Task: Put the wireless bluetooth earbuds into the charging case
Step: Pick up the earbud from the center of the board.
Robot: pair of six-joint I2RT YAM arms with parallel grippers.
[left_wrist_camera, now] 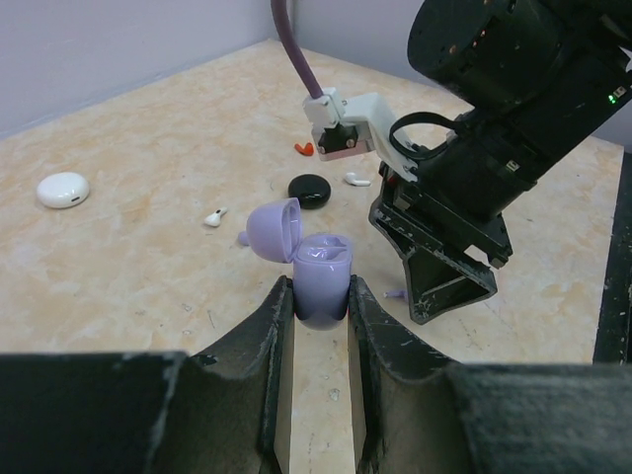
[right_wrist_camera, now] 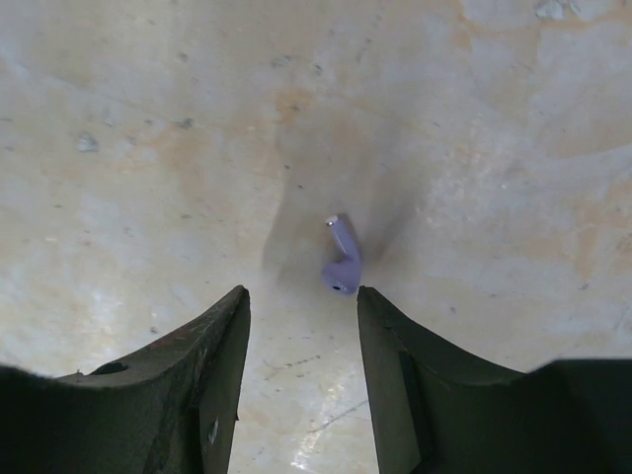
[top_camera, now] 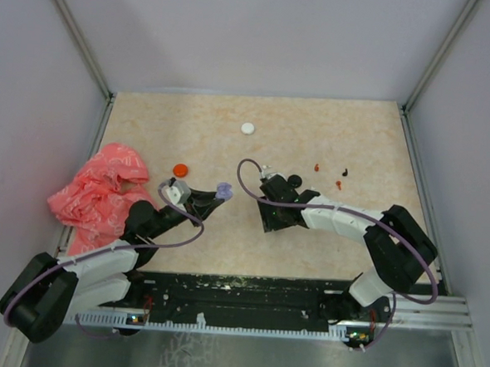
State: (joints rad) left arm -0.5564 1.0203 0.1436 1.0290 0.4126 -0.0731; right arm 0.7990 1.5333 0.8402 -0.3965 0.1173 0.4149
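Lilac plastic marks the charging case (left_wrist_camera: pixel 324 275), which is held upright and pinched between the fingers of the left claw (left_wrist_camera: pixel 321 296). Its lid (left_wrist_camera: pixel 274 228) is swung open toward 10 o'clock in the left wrist view. From above, claw and case are found just left of the middle of the beige surface (top_camera: pixel 332 122).

The right claw (right_wrist_camera: pixel 301 296) is pointed down at the surface at 3 o'clock from the case; its jaws are parted and nothing is gripped. A lilac earbud (right_wrist_camera: pixel 341 263) is seen lying on the surface just beyond the gap between the fingertips. Whether it is touched by either cannot be told.

Other earbuds are scattered beyond the case in the left wrist view. A white earbud (left_wrist_camera: pixel 214 215) lies at 10 o'clock from it, a second white earbud (left_wrist_camera: pixel 355 180) at 1 o'clock and a red earbud (left_wrist_camera: pixel 304 148) at 12 o'clock. A black disc (left_wrist_camera: pixel 311 188) lies between the two white ones.

In the top view a white disc (top_camera: pixel 247 128) is placed at 12 o'clock on the surface, a red disc (top_camera: pixel 179 169) at 10 o'clock from the left claw, and a crumpled pink bag (top_camera: pixel 103 196) at 9 o'clock.
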